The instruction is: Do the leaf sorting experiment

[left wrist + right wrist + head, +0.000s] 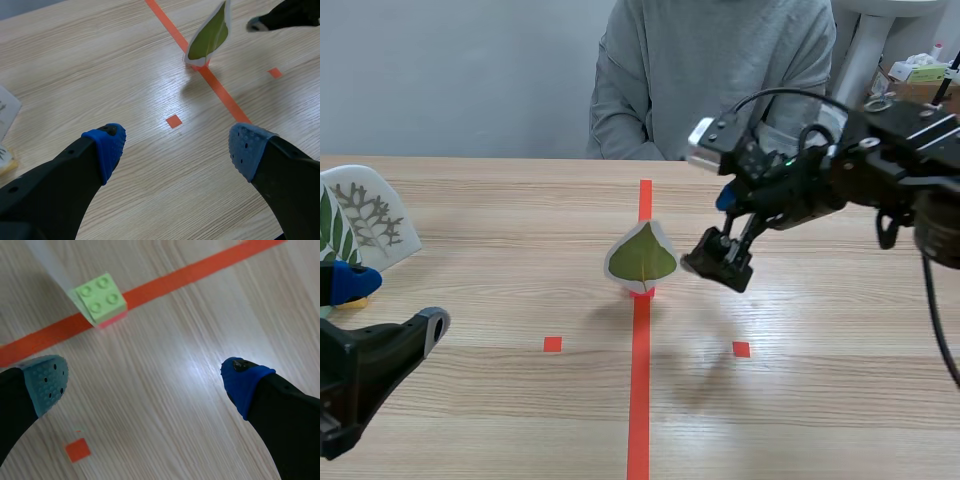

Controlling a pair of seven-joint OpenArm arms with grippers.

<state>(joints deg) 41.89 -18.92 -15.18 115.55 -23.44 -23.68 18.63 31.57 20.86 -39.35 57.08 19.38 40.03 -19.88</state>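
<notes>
Nearest, the left gripper (pixel 175 150) hangs high, fingers spread. Upright white-edged green leaf card (pixel 641 257) stands on a green-and-pink toy brick (pixel 101 299) on the orange line (pixel 639 400); right gripper (pixel 145 385), fingers apart, hangs beside it.

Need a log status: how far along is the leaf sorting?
Possibly done: leaf cards lie near the left tool. In hand: nothing; both tools are open, the right tool hovering beside the standing leaf card. Left: sorting that card.
</notes>
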